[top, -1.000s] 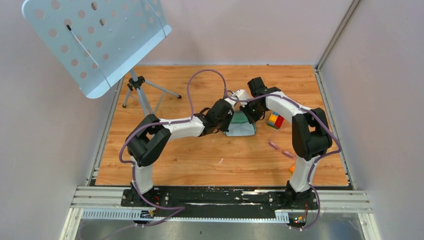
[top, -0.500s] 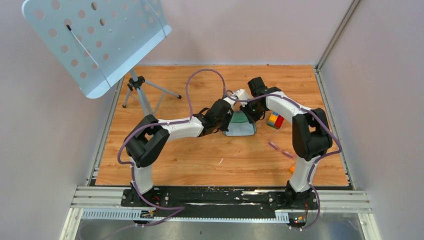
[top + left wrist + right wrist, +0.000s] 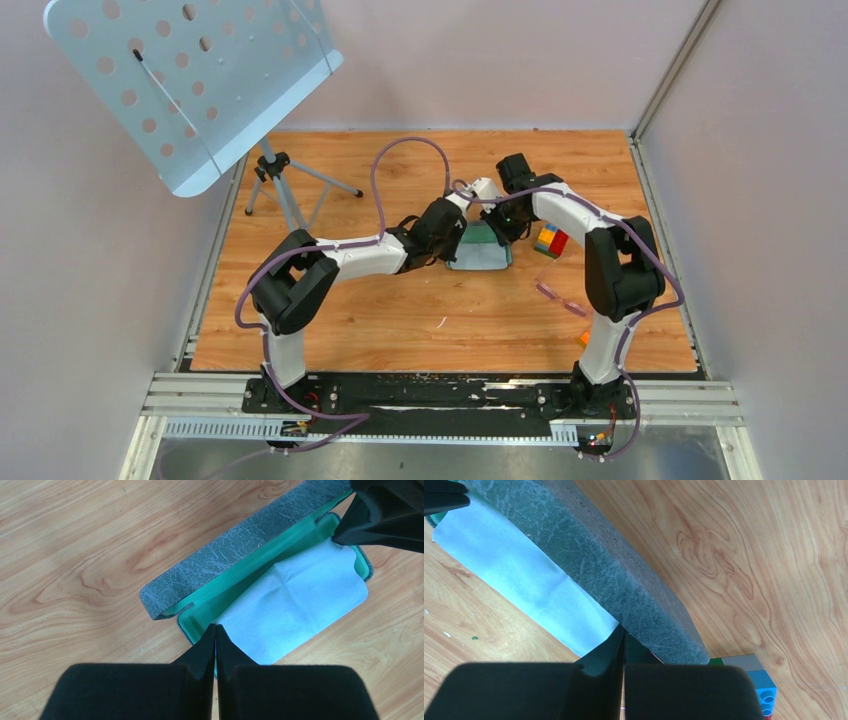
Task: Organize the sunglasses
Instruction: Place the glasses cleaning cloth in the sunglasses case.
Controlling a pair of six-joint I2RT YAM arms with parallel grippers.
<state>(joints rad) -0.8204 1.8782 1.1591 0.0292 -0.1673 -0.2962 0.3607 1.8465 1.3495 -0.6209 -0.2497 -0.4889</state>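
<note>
From above, the counter [image 3: 330,330] is a warm orange wood-grain board with pale, plain walls around it. A perforated pale-blue sheet-metal music stand [image 3: 190,80] on a thin tripod stands at the far left corner. Both arms reach toward the middle of the board, a little nearer the far edge. There the left gripper [image 3: 452,248] and the right gripper [image 3: 500,230] meet over an open oblong case [image 3: 482,262]. The sunglasses [image 3: 560,298] lie flat on the wood toward the right edge, nearer than the case and apart from both grippers. They are slim, with a translucent purple-pink frame. A stack of coloured toy bricks [image 3: 550,240] sits between them and the far edge, just right of the case.

In the left wrist view, the case has a mottled grey, leathery lid and a smooth teal tray. A soft pale blue cloth [image 3: 300,595] covers the tray and hangs over its front rim. The left fingers are pressed together, with only a hairline between them, at the tray's near end by a cloth corner. Whether the cloth is pinched there cannot be told.

In the right wrist view, the right fingers are likewise together where the cloth edge meets the end of the grey lid. What they nip, if anything, is hidden. A studded blue brick shows at the lower right.
</note>
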